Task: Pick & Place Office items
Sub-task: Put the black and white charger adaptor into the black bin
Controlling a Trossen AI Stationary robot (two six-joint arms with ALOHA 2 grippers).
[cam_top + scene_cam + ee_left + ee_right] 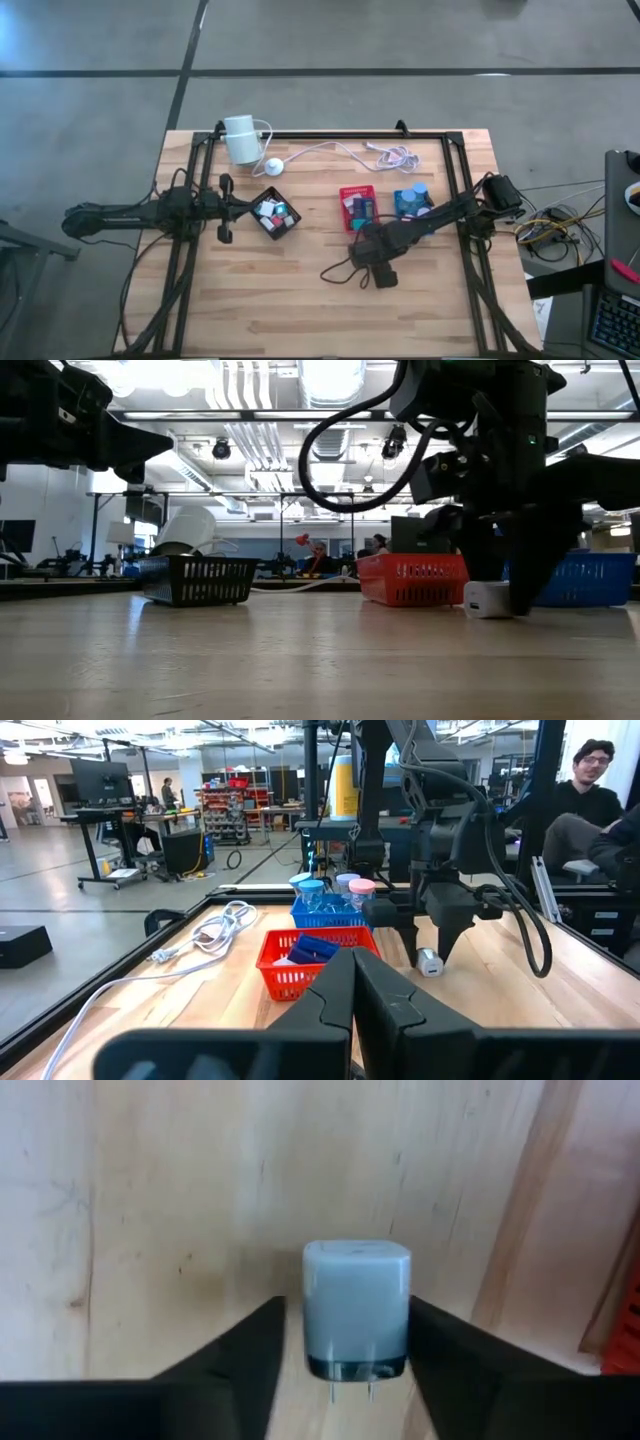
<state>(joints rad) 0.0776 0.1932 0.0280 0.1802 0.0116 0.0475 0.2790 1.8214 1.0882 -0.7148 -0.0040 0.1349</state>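
Note:
A small white plug block (355, 1310) with two metal prongs lies on the bare wood just near of the red tray (358, 207). My right gripper (495, 595) points down over it, open, one finger on each side. My left gripper (352, 990) hangs level and shut over the table's left side, beside the black tray (275, 215), which holds small white, teal and pink pieces. The red tray holds blue pieces. The blue tray (412, 200) holds short cylinders. My right gripper's fingers come from above and flank the block's two flat sides. One finger (450, 1350) stands right at the block's side, and I cannot tell whether it touches. A strip of wood shows between the other finger (240, 1350) and the block. The block rests on the table.
A white cylinder (240, 138) with its white cable (340, 150) lies along the far edge. A black frame rail (330, 135) rings the work area. Bare wood lies toward the near edge. People sit in the room beyond the table.

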